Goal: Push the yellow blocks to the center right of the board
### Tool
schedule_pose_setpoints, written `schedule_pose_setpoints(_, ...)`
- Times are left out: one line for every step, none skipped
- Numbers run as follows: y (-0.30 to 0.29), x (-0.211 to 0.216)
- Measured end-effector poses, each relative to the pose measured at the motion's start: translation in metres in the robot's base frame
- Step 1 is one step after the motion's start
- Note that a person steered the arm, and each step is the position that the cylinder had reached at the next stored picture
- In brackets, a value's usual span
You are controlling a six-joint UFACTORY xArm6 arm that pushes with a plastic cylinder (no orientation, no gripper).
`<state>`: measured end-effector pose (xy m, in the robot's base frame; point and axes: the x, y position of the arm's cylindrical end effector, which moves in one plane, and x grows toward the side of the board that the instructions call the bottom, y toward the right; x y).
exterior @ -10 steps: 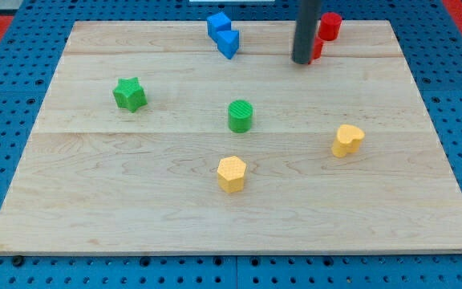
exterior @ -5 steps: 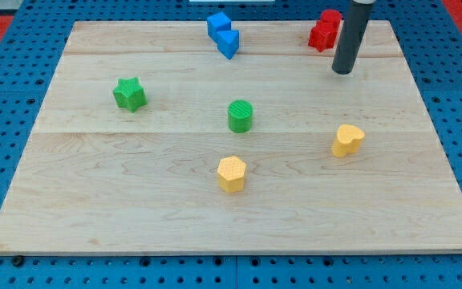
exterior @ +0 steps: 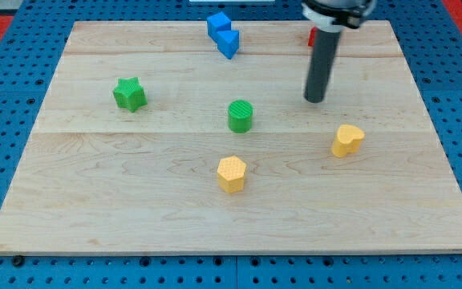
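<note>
My tip (exterior: 315,99) (no contact) above yellow heart block (exterior: 347,140).

My tip (exterior: 315,99) rests on the table (exterior: 135,209) right of centre, above the yellow heart block (exterior: 347,140) and apart from it, with the green cylinder (exterior: 241,116) to the view's left. The yellow hexagon block (exterior: 232,174) lies lower, near centre. A green star block (exterior: 129,94) sits at left, a blue block (exterior: 224,34) at the top, and a red block (exterior: 312,37) is mostly hidden behind the rod.
</note>
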<state>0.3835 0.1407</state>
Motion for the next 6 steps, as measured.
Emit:
schedule_pose_setpoints(0.049,0.007)
schedule_pose_setpoints(0.075,0.042)
schedule_pose_setpoints(0.052,0.072)
schedule_pose_setpoints(0.013,0.103)
schedule_pose_setpoints(0.016,0.124)
schedule_pose_setpoints(-0.032,0.162)
